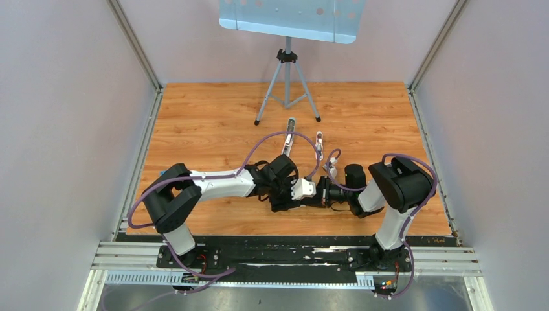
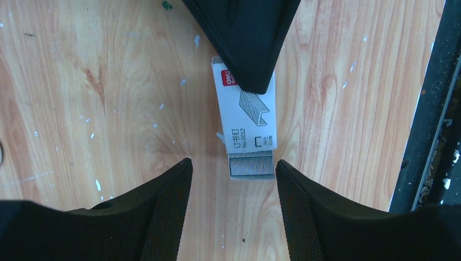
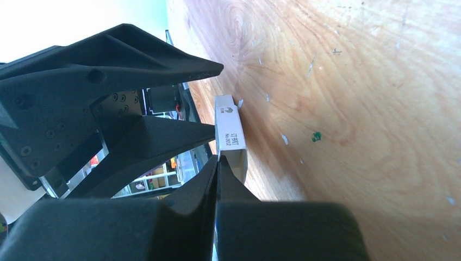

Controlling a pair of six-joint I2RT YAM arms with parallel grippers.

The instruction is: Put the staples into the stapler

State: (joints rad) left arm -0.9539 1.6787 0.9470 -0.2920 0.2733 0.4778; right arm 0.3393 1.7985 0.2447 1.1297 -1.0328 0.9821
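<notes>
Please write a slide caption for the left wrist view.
Open left gripper straddles staples protruding from a white carton pinned by the right gripper.

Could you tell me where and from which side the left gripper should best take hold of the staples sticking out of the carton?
Grip the staples across their two long side faces, on the exposed end protruding from the white carton. Probably come straight down: the left gripper already straddles that end, open, and the right gripper pins the carton's far end.

The top camera looks down from behind; both wrist cameras (close-up) share the white carton point(image 2: 245, 114).
</notes>
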